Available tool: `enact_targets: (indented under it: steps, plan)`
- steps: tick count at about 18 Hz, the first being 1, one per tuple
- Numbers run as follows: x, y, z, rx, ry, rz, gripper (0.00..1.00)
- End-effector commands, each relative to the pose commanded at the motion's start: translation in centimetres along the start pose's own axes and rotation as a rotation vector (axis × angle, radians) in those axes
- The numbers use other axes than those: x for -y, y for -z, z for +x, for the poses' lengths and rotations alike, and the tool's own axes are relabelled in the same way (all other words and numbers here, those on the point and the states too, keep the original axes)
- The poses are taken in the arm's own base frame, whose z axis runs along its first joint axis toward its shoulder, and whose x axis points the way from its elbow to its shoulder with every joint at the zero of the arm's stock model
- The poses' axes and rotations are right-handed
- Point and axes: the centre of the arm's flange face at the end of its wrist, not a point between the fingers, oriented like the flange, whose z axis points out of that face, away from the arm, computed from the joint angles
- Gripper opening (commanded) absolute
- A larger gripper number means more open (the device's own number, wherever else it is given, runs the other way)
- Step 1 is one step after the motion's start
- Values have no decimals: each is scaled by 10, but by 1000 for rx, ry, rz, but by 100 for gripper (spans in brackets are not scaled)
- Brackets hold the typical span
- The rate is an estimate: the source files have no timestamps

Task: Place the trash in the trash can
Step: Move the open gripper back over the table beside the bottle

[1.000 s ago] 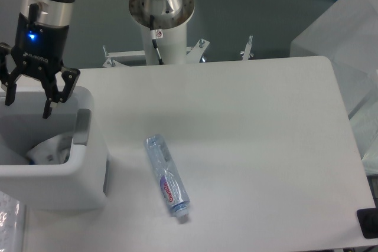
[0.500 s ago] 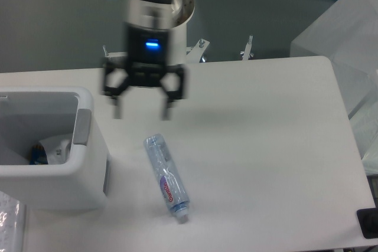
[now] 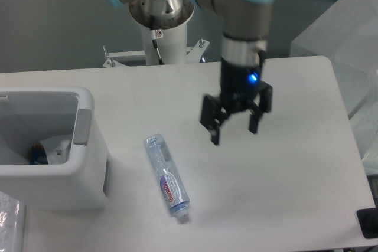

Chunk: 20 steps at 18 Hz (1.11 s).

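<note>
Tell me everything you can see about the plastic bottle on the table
The bottle is clear, crinkled-looking plastic with a red-and-blue label near its lower end. It lies on its side on the white table, running diagonally, its narrow end toward the camera. Nothing grips it: the gripper hangs open to its upper right, apart from it. The trash can stands to its left, not touching.

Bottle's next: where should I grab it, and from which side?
Likely best from straight above, at mid-body. The bottle lies flat on the table, running from upper left to the cap end at lower right. Turn the open gripper so its fingers close across the narrow width, just above the label.
</note>
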Motion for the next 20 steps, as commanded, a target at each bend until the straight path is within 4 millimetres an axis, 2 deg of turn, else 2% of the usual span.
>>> enact_targets:
  steps: [5,8,10,12,14,16,20]
  plan:
    - [5,-63,17,-17,-42,-56,100]
    - [8,-88,37,-14,-80,-52,100]
    - [16,-115,51,-17,-100,-46,100]
    - [19,-133,65,19,-125,-50,100]
    - [12,-148,83,50,-139,-66,100]
    - [7,-155,86,57,-140,-79,100]
    - [-8,-174,105,73,-170,-112,100]
